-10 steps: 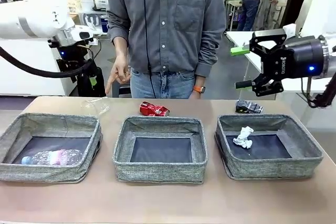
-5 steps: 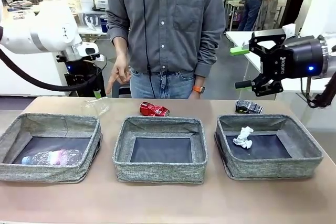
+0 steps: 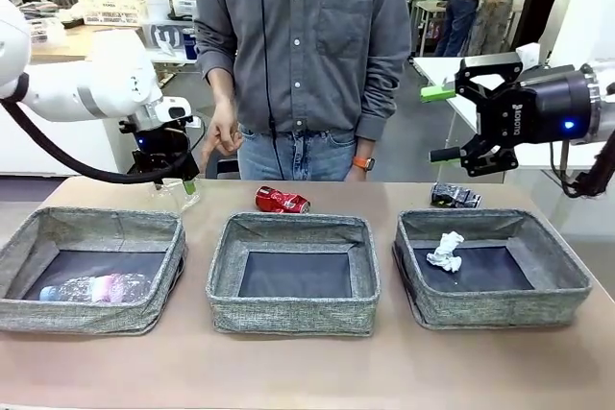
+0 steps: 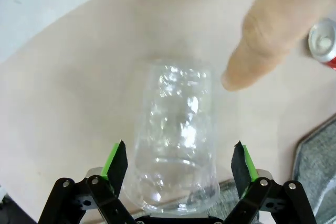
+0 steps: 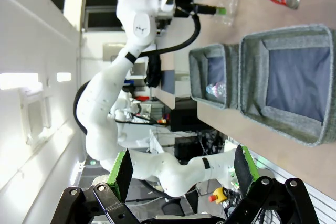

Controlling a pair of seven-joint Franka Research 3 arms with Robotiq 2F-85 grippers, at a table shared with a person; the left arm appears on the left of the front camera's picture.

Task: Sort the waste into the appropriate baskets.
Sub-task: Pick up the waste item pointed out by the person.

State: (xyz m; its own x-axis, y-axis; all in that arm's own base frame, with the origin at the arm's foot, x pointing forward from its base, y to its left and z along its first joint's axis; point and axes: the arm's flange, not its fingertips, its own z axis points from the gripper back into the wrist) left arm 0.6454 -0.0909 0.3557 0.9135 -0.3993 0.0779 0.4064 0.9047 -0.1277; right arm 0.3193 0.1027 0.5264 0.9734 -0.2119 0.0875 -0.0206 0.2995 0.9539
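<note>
Left claw [image 4: 179, 157]: spread wide, straddling clear bottle [image 4: 176, 129] on the table [image 4: 63, 77]
Right claw [image 3: 441, 124]: spread, empty, high in the air
Person's hand [image 4: 273, 30]: finger pointing near the bottle

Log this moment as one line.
left gripper open, fingers flanking clear plastic bottle on table | right gripper open, empty, raised | person's hand points at bottle

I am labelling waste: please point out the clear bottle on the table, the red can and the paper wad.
clear bottle [image 4: 176, 129]: left wrist view, mid body.
red can [image 3: 282, 201]: front view, mid side.
paper wad [image 3: 445, 251]: front view, centre.
</note>
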